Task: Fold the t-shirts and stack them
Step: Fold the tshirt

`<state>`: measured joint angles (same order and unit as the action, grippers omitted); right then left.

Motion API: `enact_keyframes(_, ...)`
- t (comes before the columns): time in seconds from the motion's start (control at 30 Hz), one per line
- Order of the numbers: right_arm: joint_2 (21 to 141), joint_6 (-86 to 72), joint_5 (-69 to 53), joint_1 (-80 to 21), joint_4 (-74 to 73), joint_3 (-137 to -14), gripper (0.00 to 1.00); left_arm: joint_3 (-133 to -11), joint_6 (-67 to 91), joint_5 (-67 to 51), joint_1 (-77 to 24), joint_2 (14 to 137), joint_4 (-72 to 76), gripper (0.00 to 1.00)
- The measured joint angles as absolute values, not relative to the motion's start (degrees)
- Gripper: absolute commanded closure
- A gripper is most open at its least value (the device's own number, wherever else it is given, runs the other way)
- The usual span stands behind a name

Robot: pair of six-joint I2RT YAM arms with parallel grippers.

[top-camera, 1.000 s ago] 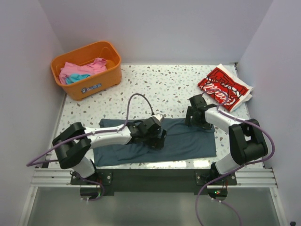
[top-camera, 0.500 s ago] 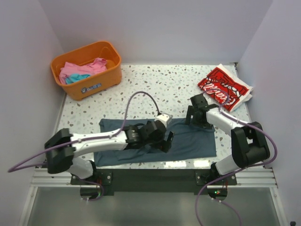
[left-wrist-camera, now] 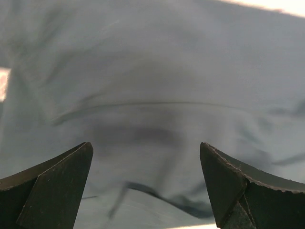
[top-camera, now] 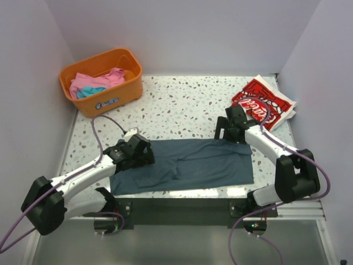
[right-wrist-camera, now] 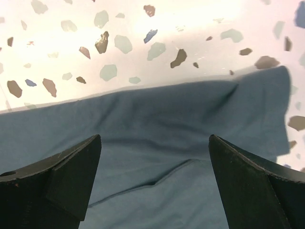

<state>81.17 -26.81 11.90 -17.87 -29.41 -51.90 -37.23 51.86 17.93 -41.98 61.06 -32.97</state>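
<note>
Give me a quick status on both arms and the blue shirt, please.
Left gripper open, above left end of slate-blue t-shirt. Right gripper open, above its far right edge. Shirt lying flat, nothing on top.

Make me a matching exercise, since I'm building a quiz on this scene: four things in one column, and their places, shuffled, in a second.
Things
1. slate-blue t-shirt
2. red t-shirt
3. orange basket
4. pink t-shirt

Places
A. far left corner of the table
B. inside the basket
C. spread flat along the near edge
D. far right corner

Pairs: 1-C, 2-D, 3-A, 4-B
</note>
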Motion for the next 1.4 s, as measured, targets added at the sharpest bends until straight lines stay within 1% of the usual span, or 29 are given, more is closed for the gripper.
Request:
enact_keyframes(0.17,87.5,-26.5,8.88,-17.89,-27.03,-51.81,0.01,-31.75,51.94,12.69,-33.87,67.33,-31.35,0.0)
enact_keyframes(0.3,90.06,-26.96,7.38,-17.87,-24.67,-49.21,0.01,-34.63,50.43,10.48,-29.56,72.71,-27.44,0.0)
enact_keyframes(0.43,86.26,-29.65,7.94,-17.89,-21.08,-44.77,0.02,-43.13,47.88,9.89,-26.17,84.49,-23.79,0.0)
enact_keyframes(0.57,79.35,-33.36,8.01,-18.55,-17.5,-37.8,0.01,-58.15,43.75,8.16,-25.36,99.72,-19.75,0.0)
enact_keyframes(0.77,67.75,-39.68,7.9,-23.22,-16.47,-28.99,0.01,-90.24,38.76,1.61,-26.44,123.94,-15.57,0.0)
enact_keyframes(0.93,61.67,-45.6,6.09,-31.22,-16.62,-25.02,0.01,-127.55,36.32,-1.39,-29.32,146.96,-21.82,0.0)
enact_keyframes(0.97,61.41,-46.89,5.56,-33.21,-16.49,-24.88,0.01,-133.16,36.32,-1.93,-29.61,150.54,-22.22,0.0)
enact_keyframes(1.0,61.47,-48.07,5.08,-35.55,-16.25,-24.86,0.01,-136.11,36.34,-2.48,-29.82,152.57,-21.65,0.0)
enact_keyframes(1.1,63.26,-51.2,3.79,-43.57,-15.62,-25.87,0.01,-134.89,37.85,-5.8,-29.12,152.59,-18.65,0.0)
enact_keyframes(1.2,67.64,-53.69,2.0,-51.13,-14.76,-28.71,0.01,-134.28,40.49,-9.26,-27.24,152.38,-17.26,0.0)
enact_keyframes(1.4,75.66,-56.93,0.4,-63.61,-14.98,-34.96,0.01,-137.19,43.51,-8.95,-26.11,153.75,-19.07,0.0)
